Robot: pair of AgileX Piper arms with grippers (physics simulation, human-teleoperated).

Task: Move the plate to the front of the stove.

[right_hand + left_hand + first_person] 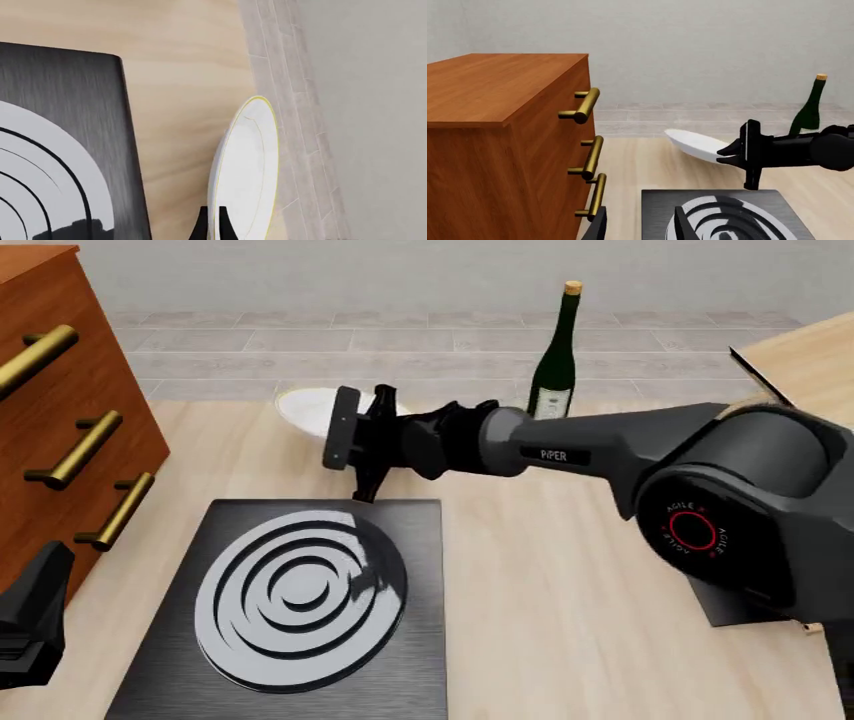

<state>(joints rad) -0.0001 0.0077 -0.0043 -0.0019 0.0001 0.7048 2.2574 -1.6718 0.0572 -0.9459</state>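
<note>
Evidently stiff, thin, probably slick, the plate [302,410], upper centre-left, sits pinched at its rim by the right gripper [350,443], jaws narrow.

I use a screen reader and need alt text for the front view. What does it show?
The right gripper holds a tilted white plate by its rim above the table, just beyond the ringed black stove. A wooden dresser stands at left, and a green bottle behind the arm.

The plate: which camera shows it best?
The right wrist view: the plate takes up a narrow part of it, gold rim plain, pinched in the right pincer. The left wrist view shows it tilted from the side; in the front view the pincer hides most of it.
</note>
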